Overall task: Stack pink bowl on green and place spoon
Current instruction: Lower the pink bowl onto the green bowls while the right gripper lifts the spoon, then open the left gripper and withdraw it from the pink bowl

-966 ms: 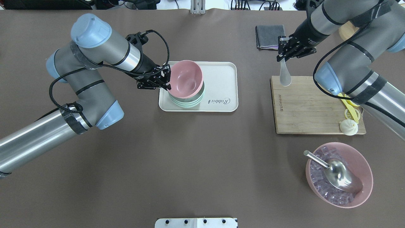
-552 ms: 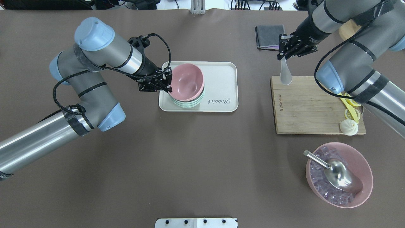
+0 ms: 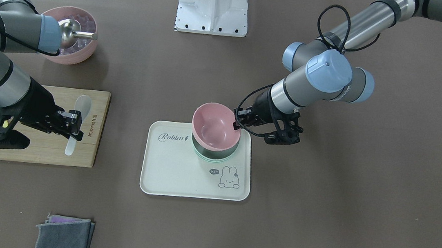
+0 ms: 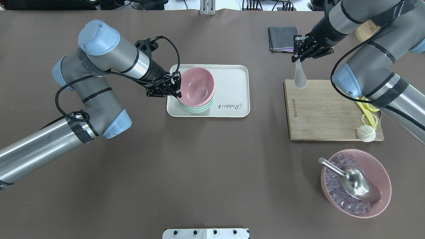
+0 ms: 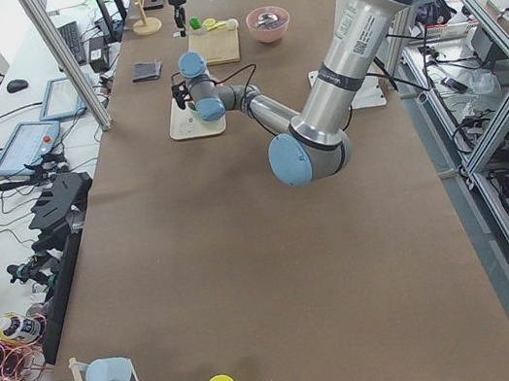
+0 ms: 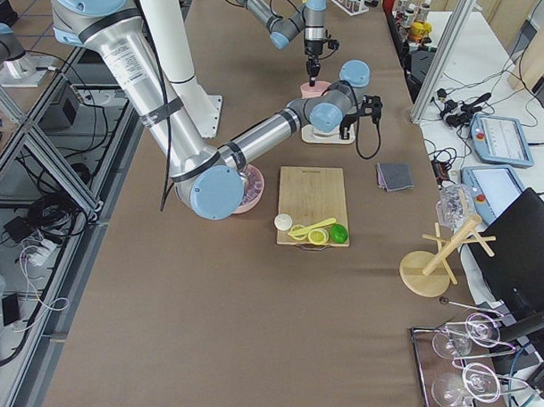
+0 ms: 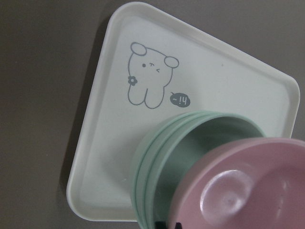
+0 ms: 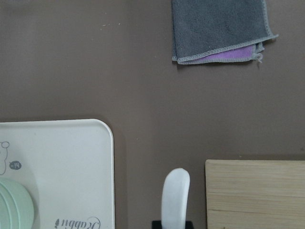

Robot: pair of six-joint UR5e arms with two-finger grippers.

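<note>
A pink bowl (image 4: pixel 197 84) is tilted over a stack of green bowls (image 4: pixel 199 108) on a white tray (image 4: pixel 232 86). My left gripper (image 4: pixel 177 88) is shut on the pink bowl's left rim. The left wrist view shows the pink bowl (image 7: pixel 248 191) leaning over the green stack (image 7: pixel 190 143); I cannot tell whether they touch. My right gripper (image 4: pixel 296 54) is shut on a white spoon (image 4: pixel 299 79), which hangs above the far edge of a wooden cutting board (image 4: pixel 325 113). The spoon (image 8: pixel 175 195) also shows in the right wrist view.
A folded grey cloth (image 4: pixel 282 38) lies beyond the board. The board carries a white dumpling (image 4: pixel 366 133) and a yellow utensil (image 4: pixel 368 113). A second pink bowl (image 4: pixel 385 179) with ice cubes and a metal scoop (image 4: pixel 352 179) stands near the right front.
My left gripper has held the pink bowl nearly still over the green stack. My right gripper has held the spoon nearly still.
</note>
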